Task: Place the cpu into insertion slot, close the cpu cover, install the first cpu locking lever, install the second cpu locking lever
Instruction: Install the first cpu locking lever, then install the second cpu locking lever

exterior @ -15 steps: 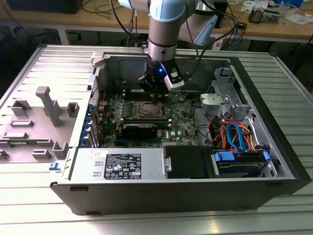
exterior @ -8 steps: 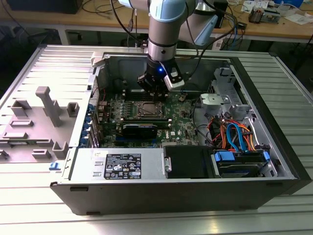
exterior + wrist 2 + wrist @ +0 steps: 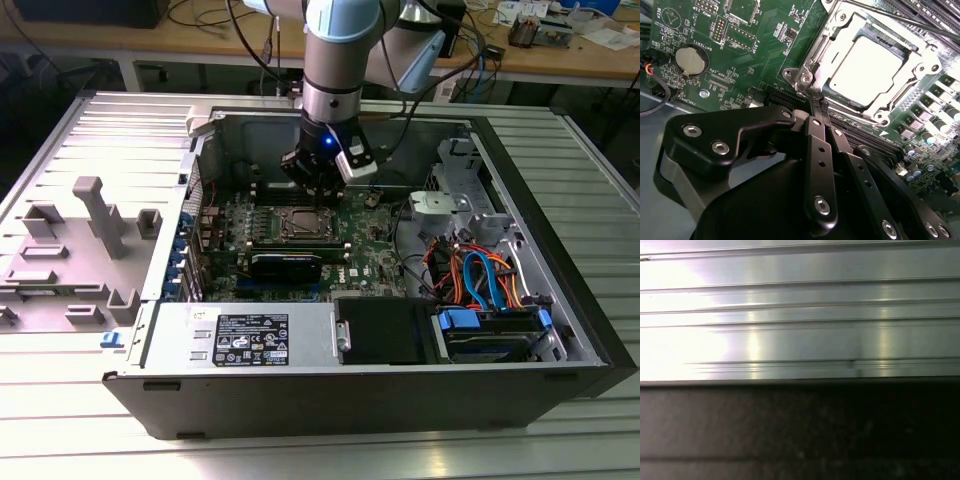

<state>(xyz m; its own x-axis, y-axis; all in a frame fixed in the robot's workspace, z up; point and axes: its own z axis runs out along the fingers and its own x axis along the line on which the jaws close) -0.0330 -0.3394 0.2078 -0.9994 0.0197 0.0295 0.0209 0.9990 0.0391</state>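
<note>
In the exterior view, my gripper hangs inside the open computer case, just above the far edge of the insertion slot on the green motherboard. In the second wrist view, the cpu lies in the slot with its pale metal top showing. The silver cpu cover lies flat around it. A thin locking lever runs along the far side of the cover. My gripper is shut, its two black fingers pressed together with their tips at the socket's near corner. Nothing shows between the fingers.
A long black block lies beside the socket. The power supply, a drive bay and orange and blue cables crowd the case. A coin battery sits on the board. Grey fixtures stand at the exterior view's left.
</note>
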